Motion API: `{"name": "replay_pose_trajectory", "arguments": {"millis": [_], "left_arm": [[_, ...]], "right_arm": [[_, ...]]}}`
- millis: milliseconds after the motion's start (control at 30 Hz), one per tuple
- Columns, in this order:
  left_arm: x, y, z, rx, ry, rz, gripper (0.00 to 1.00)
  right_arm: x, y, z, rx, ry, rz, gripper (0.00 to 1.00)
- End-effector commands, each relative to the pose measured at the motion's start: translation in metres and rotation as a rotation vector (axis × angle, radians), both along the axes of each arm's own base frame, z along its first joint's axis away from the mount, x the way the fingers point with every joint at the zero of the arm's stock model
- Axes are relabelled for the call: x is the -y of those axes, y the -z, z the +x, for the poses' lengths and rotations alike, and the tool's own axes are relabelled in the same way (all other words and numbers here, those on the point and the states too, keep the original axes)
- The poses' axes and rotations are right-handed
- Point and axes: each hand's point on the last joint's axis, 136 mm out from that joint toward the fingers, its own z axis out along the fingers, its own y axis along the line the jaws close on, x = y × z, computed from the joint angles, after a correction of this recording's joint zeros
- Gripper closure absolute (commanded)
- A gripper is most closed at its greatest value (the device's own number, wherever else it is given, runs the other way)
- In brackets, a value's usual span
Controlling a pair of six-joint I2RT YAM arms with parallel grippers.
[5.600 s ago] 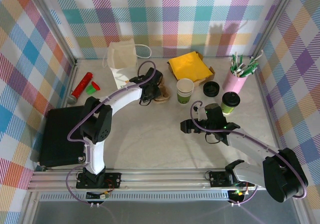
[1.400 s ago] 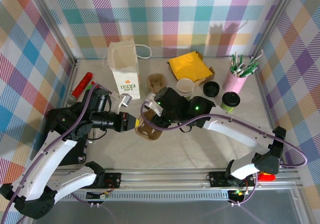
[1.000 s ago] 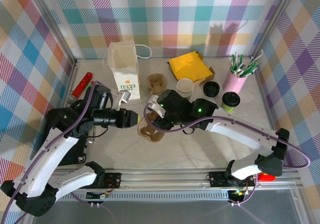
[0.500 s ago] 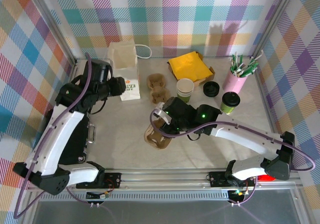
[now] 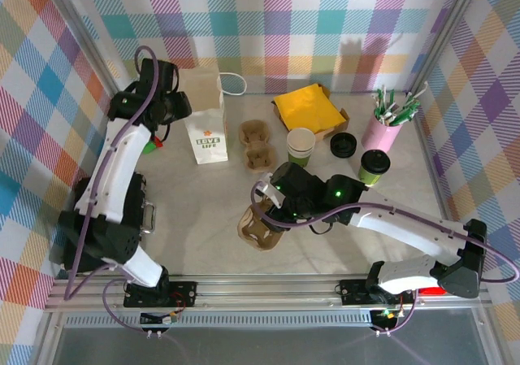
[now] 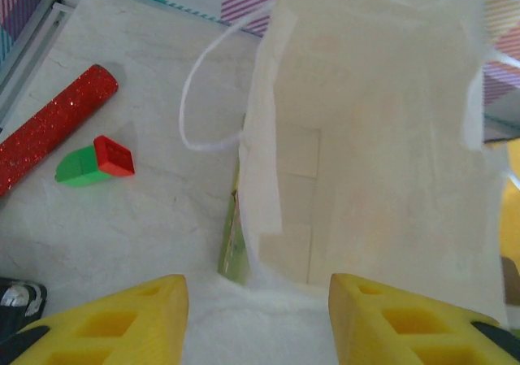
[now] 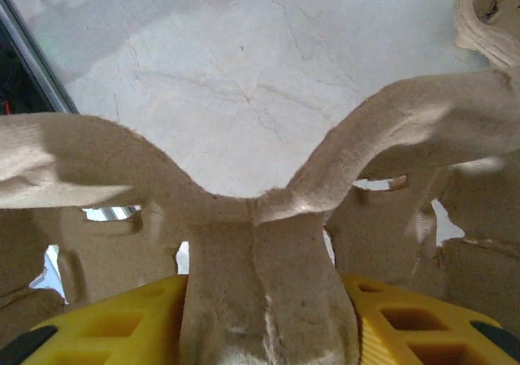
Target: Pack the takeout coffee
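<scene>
The takeout coffee (image 5: 374, 166), a cream and green cup with a black lid, stands at the right in the top view, apart from both grippers. The white paper bag (image 5: 203, 115) stands upright at the back left. My left gripper (image 5: 174, 106) hovers at its left side. In the left wrist view the bag (image 6: 382, 137) gapes open and the left gripper (image 6: 256, 296) is open at the bag's near wall. My right gripper (image 5: 266, 210) is shut on the middle ridge of a brown pulp cup carrier (image 5: 258, 229), which hangs over the table's middle. The right wrist view shows the carrier (image 7: 260, 210) between the yellow fingers (image 7: 122, 316).
A second pulp carrier (image 5: 258, 145) lies right of the bag. A lidless cup (image 5: 301, 147), a loose black lid (image 5: 343, 145), yellow napkins (image 5: 309, 109) and a pink cup of straws (image 5: 388, 121) stand at the back right. A red tube (image 6: 57, 141) and a green-red block (image 6: 96, 160) lie left of the bag.
My left arm has swung from the table's middle left up and back to the bag. The right gripper has carried the pulp carrier a little nearer and to the right.
</scene>
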Motion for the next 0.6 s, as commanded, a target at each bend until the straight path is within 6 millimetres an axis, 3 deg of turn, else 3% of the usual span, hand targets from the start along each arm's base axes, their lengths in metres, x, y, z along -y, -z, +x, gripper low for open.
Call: {"name": "replay_pose_trajectory", "arguments": {"millis": [0, 333, 467, 567], "left_arm": [[-0.009, 0.004, 0.008, -0.041, -0.025, -0.01, 0.5], [-0.004, 0.037, 0.042, -0.139, 0.005, -0.005, 0.51], [-0.002, 0.048, 0.046, -0.176, 0.017, 0.003, 0.55], [-0.002, 0.054, 0.045, -0.203, 0.023, 0.018, 0.65]], "right_arm": [[0.003, -0.004, -0.007, -0.017, -0.004, 0.021, 0.52], [0.012, -0.005, -0.008, -0.002, 0.002, 0.001, 0.52], [0.014, -0.006, -0.008, 0.003, 0.004, -0.002, 0.52], [0.015, -0.006, -0.008, 0.006, 0.003, -0.004, 0.52]]}}
